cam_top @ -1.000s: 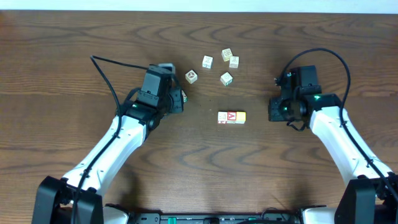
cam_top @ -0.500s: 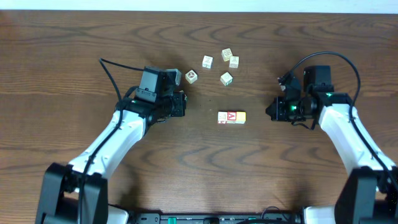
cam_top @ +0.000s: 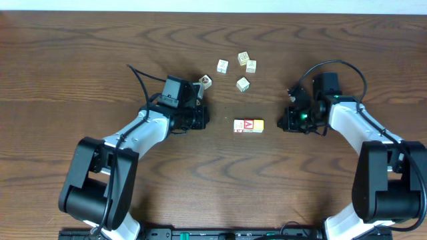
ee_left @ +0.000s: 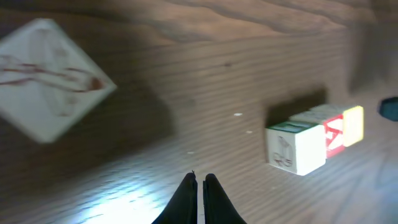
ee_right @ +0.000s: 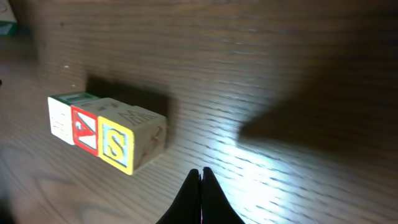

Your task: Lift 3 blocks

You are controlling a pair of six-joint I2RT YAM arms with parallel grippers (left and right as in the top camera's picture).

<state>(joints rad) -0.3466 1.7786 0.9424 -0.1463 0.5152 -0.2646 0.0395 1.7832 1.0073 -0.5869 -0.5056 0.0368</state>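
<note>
between left gripper (cam_top: 202, 119) and right gripper (cam_top: 285, 123), both pinched together, empty: touching row of three small wooden cubes (cam_top: 248, 125), cream-red-yellow, long axis end-on to each, right nearer.

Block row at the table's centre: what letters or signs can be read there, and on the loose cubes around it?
"A": white, on the red middle block.
"S": in a yellow frame, on the yellow end block.
Loose cubes: marks too small or blurred to read.
</note>
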